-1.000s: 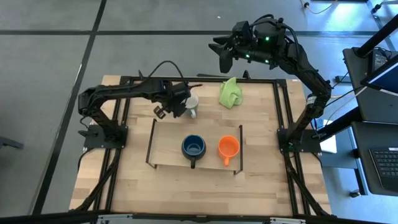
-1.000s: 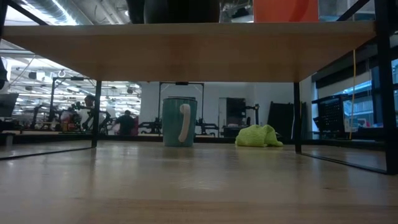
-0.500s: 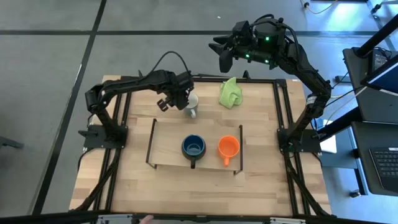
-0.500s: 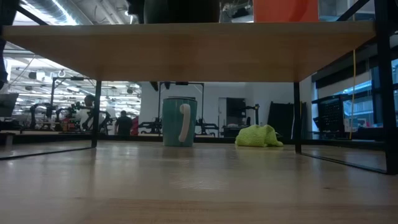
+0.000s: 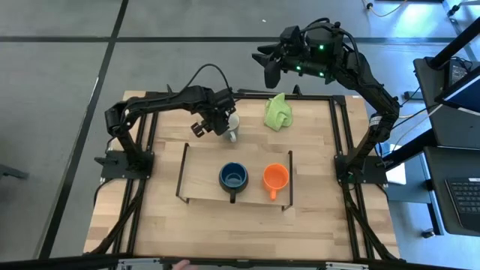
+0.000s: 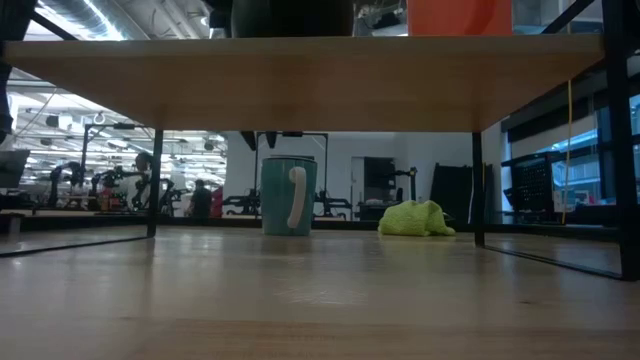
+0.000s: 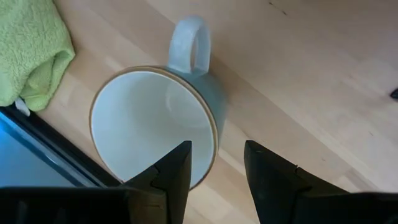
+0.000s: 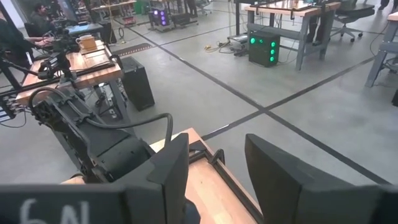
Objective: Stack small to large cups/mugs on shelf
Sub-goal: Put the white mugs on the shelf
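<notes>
The white-grey mug (image 5: 232, 124) stands upright on the tabletop just beyond the shelf's far edge; it also shows in the left wrist view (image 7: 146, 121) and the low view (image 6: 288, 195). The shelf (image 5: 201, 177) carries the dark blue mug (image 5: 233, 177) and the small orange mug (image 5: 275, 178), side by side. My left gripper (image 5: 219, 121) is open just above the white-grey mug. In its wrist view (image 7: 214, 155), one finger stands over the mug's opening and the other outside the wall. My right gripper (image 5: 268, 69) is open and empty, raised beyond the table's far edge.
A lime-green cloth (image 5: 277, 111) lies near the far edge, right of the white-grey mug. The shelf's black rails (image 5: 182, 171) stand at its two short ends. Bare tabletop (image 5: 225, 225) lies in front of the shelf.
My left gripper has gone toward the table's far edge and a little right, from beside the white-grey mug to over its rim. The mugs have not moved.
</notes>
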